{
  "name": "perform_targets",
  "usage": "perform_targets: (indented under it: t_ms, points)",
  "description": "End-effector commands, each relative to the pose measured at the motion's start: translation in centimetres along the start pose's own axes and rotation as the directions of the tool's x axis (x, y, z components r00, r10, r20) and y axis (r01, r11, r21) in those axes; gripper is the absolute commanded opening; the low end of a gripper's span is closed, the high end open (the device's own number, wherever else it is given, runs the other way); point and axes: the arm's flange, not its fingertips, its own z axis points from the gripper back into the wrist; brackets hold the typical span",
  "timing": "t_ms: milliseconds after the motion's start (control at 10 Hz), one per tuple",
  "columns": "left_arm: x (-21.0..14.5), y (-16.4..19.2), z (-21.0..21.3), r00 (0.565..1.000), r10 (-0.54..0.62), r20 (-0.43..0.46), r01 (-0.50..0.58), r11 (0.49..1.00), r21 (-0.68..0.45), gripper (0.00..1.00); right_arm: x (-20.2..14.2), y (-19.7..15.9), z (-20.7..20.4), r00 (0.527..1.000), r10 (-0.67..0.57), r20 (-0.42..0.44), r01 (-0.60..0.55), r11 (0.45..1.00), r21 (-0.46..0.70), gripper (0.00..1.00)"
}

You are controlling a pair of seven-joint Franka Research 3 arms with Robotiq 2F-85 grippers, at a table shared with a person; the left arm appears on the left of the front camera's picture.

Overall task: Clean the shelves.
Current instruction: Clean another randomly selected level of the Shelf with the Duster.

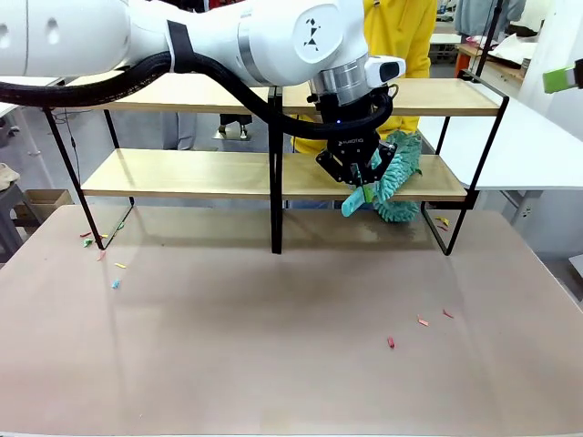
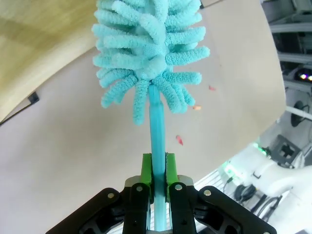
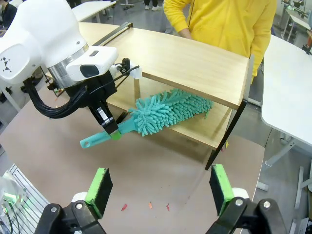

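Observation:
The shelves [image 1: 182,173] stand across the far half of the table: light-wood boards in a black frame, two tiers high. My left gripper [image 1: 366,187] is shut on the teal handle of a fluffy teal duster [image 1: 398,173]. The duster's head lies on the right end of the lower board [image 3: 209,126], under the upper board [image 3: 195,63]. In the left wrist view the green pads [image 2: 146,170] pinch the handle [image 2: 157,131] below the duster head [image 2: 148,48]. My right gripper [image 3: 161,190] hovers open above the table with nothing between its fingers; one of its green pads [image 1: 560,80] shows at the front view's right edge.
A person in a yellow top [image 3: 224,24] stands behind the shelves. Small coloured scraps lie on the grey-beige tabletop [image 1: 273,364]: red ones [image 1: 391,343] at front right, a blue one [image 1: 116,283] at left, more by the frame's left leg [image 1: 91,241]. A white table [image 1: 537,146] adjoins at right.

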Motion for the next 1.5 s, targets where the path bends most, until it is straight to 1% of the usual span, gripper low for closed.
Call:
perform_targets:
  t_ms: [0, 100, 200, 300, 400, 500, 700, 800, 1000, 1100, 1200, 1300, 1400]
  points:
    - [0.2, 0.2, 1.0, 0.995, -0.082, -0.058, 0.082, 0.997, -0.011, 0.12, 0.0, -0.1, 0.0, 1.0, -0.002, 0.002, 0.002, 1.0, 0.006, 1.0]
    - [-0.3, 0.6, 1.6, 0.985, -0.139, -0.098, 0.136, 0.99, -0.041, 0.12, 0.0, -0.1, 0.0, 1.0, -0.002, 0.002, 0.002, 1.0, 0.006, 1.0]
    - [-1.2, 1.1, 2.1, 0.96, -0.22, -0.173, 0.205, 0.974, -0.098, 0.12, 0.0, -0.1, 0.0, 1.0, -0.002, 0.002, 0.002, 1.0, 0.006, 1.0]
    - [-3.1, 2.1, 2.7, 0.899, -0.325, -0.294, 0.305, 0.946, -0.112, 0.12, 0.0, -0.1, 0.0, 1.0, -0.002, 0.002, 0.002, 1.0, 0.006, 1.0]
    - [-5.3, 3.3, 3.8, 0.793, -0.465, -0.393, 0.418, 0.885, -0.205, 0.12, 0.0, -0.1, 0.0, 1.0, -0.002, 0.002, 0.002, 1.0, 0.006, 1.0]
    - [-6.9, 4.5, 4.8, 0.767, -0.503, -0.398, 0.442, 0.864, -0.241, 0.12, 0.0, -0.1, 0.0, 1.0, -0.002, 0.002, 0.002, 1.0, 0.006, 1.0]
    - [-9.0, 5.6, 7.0, 0.78, -0.53, -0.332, 0.46, 0.846, -0.271, 0.12, 0.0, -0.1, 0.0, 1.0, -0.002, 0.002, 0.002, 1.0, 0.006, 1.0]
    - [-9.5, 5.8, 7.7, 0.776, -0.554, -0.3, 0.473, 0.827, -0.303, 0.12, 0.0, -0.1, 0.0, 1.0, -0.002, 0.002, 0.002, 1.0, 0.006, 1.0]
    - [-10.4, 6.2, 8.3, 0.784, -0.559, -0.27, 0.472, 0.82, -0.326, 0.12, 0.0, -0.1, 0.0, 1.0, -0.002, 0.002, 0.002, 1.0, 0.006, 1.0]
    - [-11.6, 7.3, 9.4, 0.781, -0.573, -0.25, 0.467, 0.8, -0.376, 0.12, 0.0, -0.1, 0.0, 1.0, -0.002, 0.002, 0.002, 1.0, 0.006, 1.0]
    - [-13.7, 9.3, 11.3, 0.776, -0.593, -0.214, 0.485, 0.779, -0.396, 0.12, 0.0, -0.1, 0.0, 1.0, -0.002, 0.002, 0.002, 1.0, 0.006, 1.0]
    - [-16.6, 12.3, 13.3, 0.816, -0.568, -0.108, 0.511, 0.796, -0.326, 0.12, 0.0, -0.1, 0.0, 1.0, -0.002, 0.002, 0.002, 1.0, 0.006, 1.0]
    - [-20.1, 16.0, 15.7, 0.83, -0.558, -0.016, 0.532, 0.799, -0.28, 0.12, 0.0, -0.1, 0.0, 1.0, -0.002, 0.002, 0.002, 1.0, 0.006, 1.0]
